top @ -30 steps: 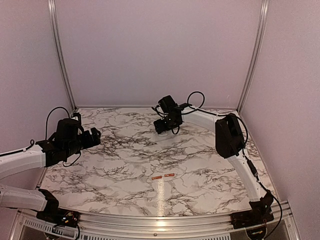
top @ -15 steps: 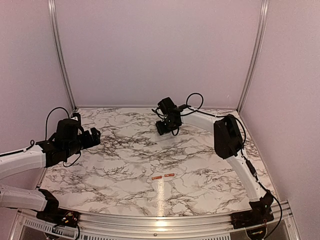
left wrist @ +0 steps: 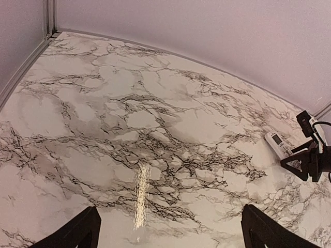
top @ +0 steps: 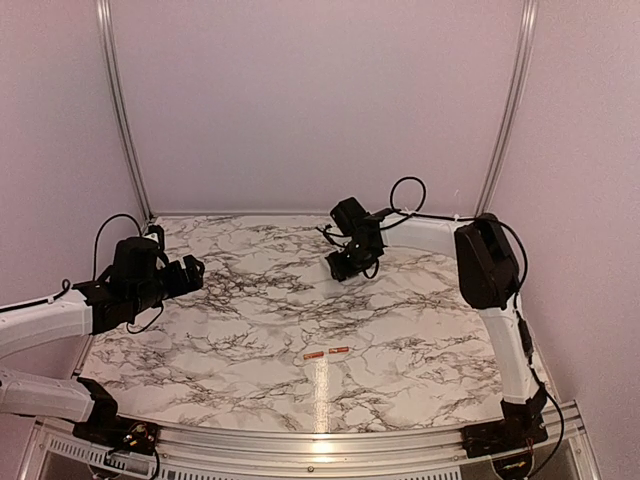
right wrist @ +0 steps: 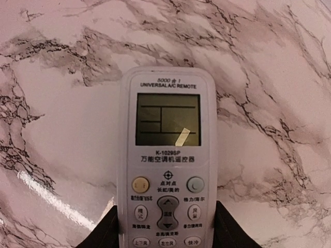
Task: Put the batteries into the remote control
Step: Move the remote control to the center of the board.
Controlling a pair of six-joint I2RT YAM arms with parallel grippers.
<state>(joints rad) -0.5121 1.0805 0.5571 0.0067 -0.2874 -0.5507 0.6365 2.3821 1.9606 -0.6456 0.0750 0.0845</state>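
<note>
Your right end effector (top: pixel 340 270) straddles the remote control (right wrist: pixel 165 155) near the surface's (top: pixel 250 330) far edge.
Fingers (right wrist: pixel 106 235) flank its button end, contact unclear, probably to flip it recess-up; batteries (top: pixel 314 355) wait mid near edge; left end effector (left wrist: pixel 170 232) hangs spread.

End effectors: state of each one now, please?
Left end effector: open, empty.
Right end effector: astride the remote control; grip cannot be told.

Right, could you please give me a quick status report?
Left gripper open, empty. Right gripper astride the remote control, face up, grip unconfirmed. Batteries loose on table, near edge. Nothing blocking.
</note>
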